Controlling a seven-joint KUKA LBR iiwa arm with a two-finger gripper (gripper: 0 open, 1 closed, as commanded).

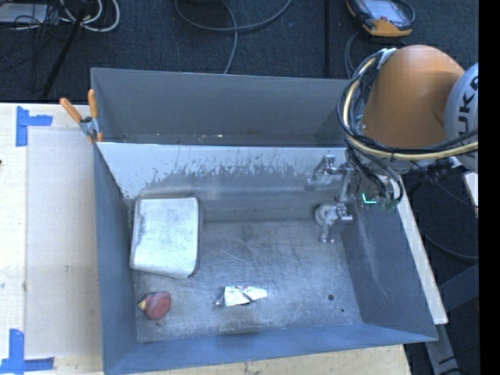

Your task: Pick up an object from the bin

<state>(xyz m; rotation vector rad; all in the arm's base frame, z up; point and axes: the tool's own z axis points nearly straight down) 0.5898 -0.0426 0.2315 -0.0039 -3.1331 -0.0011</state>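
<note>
My gripper (325,194) hangs near the bin's right wall, toward the back, its two metal fingers spread apart with nothing between them. No loose thing lies under it. The nearest one is a small crumpled white scrap (244,295) on the floor near the front wall, well to the gripper's lower left. A white, scuffed rectangular block (165,236) lies flat on the left side of the floor. A small reddish rounded thing with a yellowish tip (157,305) rests in the front left corner.
The bin's sloped grey walls rise on all sides. The arm with its orange cover and looped cables stands above the right rim. Bare floor stretches between the gripper and the three things.
</note>
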